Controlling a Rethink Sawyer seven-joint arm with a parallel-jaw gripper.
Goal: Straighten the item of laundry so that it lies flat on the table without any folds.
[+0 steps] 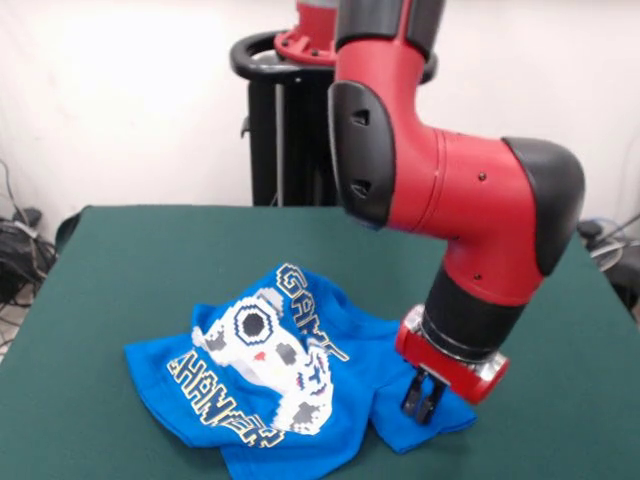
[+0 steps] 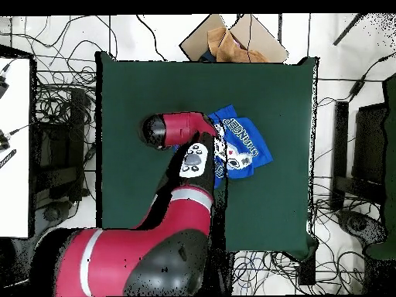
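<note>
The item of laundry (image 1: 270, 375), a bright blue T-shirt with a pixel print and yellow-white lettering, lies crumpled and folded over itself on the green table (image 1: 130, 260), near its front edge. My gripper (image 1: 424, 400) points straight down on the shirt's right-hand corner, its two fingers close together and pinching the blue cloth there. In the overhead view the shirt (image 2: 246, 147) shows right of the red arm on the table (image 2: 131, 93), and the arm hides the gripper.
The arm's big red elbow (image 1: 450, 190) hangs over the table's right half. Beyond one table edge lies an open cardboard box (image 2: 232, 39). Cables (image 2: 54, 108) cover the floor around the table.
</note>
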